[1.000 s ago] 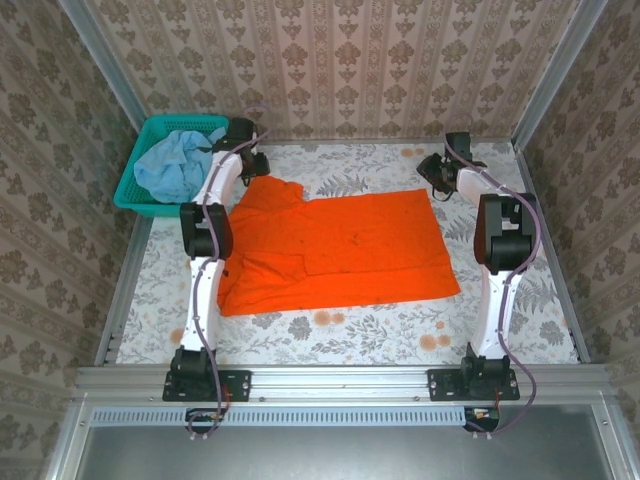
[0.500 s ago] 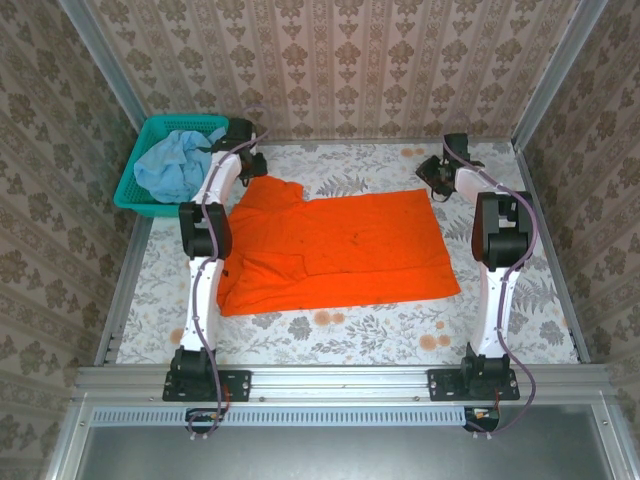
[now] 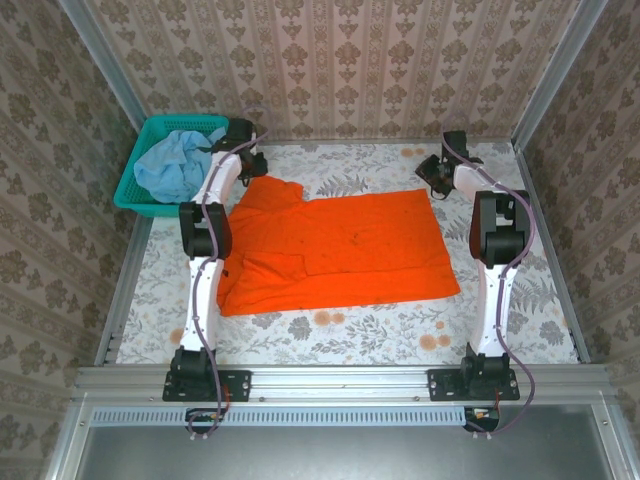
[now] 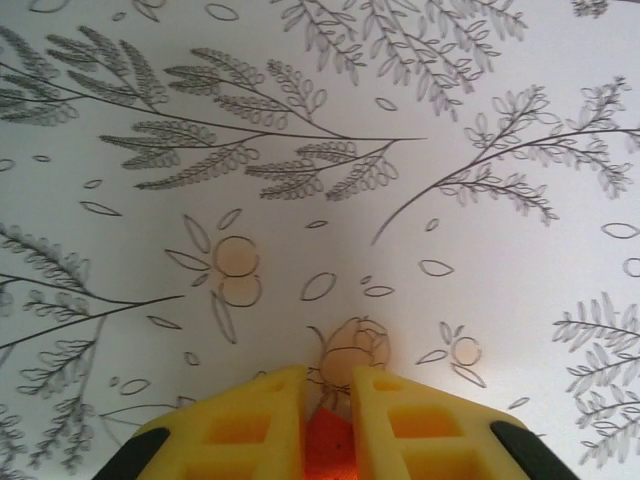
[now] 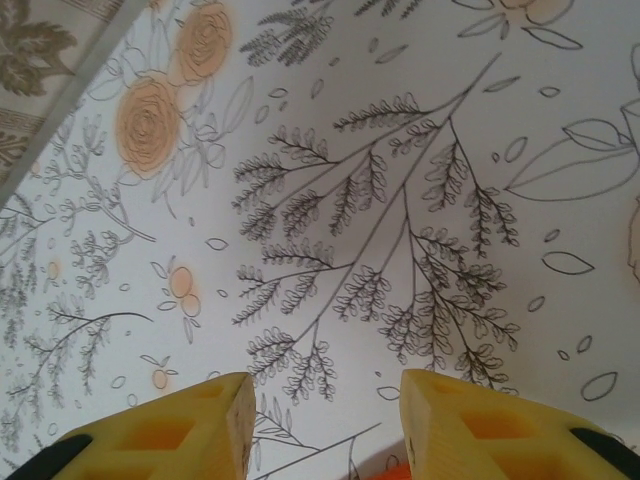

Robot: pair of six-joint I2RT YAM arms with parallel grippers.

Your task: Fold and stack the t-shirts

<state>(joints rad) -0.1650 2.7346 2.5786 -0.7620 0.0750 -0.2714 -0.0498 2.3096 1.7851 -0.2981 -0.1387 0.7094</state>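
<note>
The orange t-shirt (image 3: 340, 250) is lying flat on the desk (image 3: 380, 330). The left end effector (image 4: 329, 385) is closing on its far-left corner. The right end effector (image 5: 325, 400) is sitting at its far-right corner, fingers spread. Beyond that far-left corner, the blue t-shirt (image 3: 170, 165) is lying crumpled in the basket (image 3: 135, 197).

A sliver of orange shirt (image 4: 330, 448) sits between the left fingers (image 4: 250, 425), with the rest cut off below. Whether they pinch it is unclear. Inside the right fingers (image 5: 470, 425), an orange scrap meets the bottom edge. Behind the left fingers, the left arm (image 3: 205, 235) covers part of the shirt.
</note>
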